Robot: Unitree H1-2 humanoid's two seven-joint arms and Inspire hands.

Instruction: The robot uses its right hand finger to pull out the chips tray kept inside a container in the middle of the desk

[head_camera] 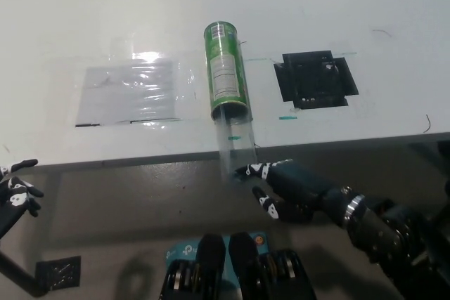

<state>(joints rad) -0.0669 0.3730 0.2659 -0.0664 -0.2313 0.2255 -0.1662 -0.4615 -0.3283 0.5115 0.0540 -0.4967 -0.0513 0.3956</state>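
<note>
Brightness: the desk (211,5) is bright and evenly lit, washed almost white behind the can (226,72).
Glare: strong white shine on the plastic sheet (130,93) left of the can; a small highlight on the can's top end.
Shadows: soft and faint under the can; the floor below the desk edge, nearer than the can, is much dimmer.
Clear tray (235,147): sticking out of the can's near end, see-through and hard to make out.
Sharpness: the can's label is readable as blocks only; the right hand (281,187) is slightly soft.
Edges: the desk edge looks a little tilted.
</note>
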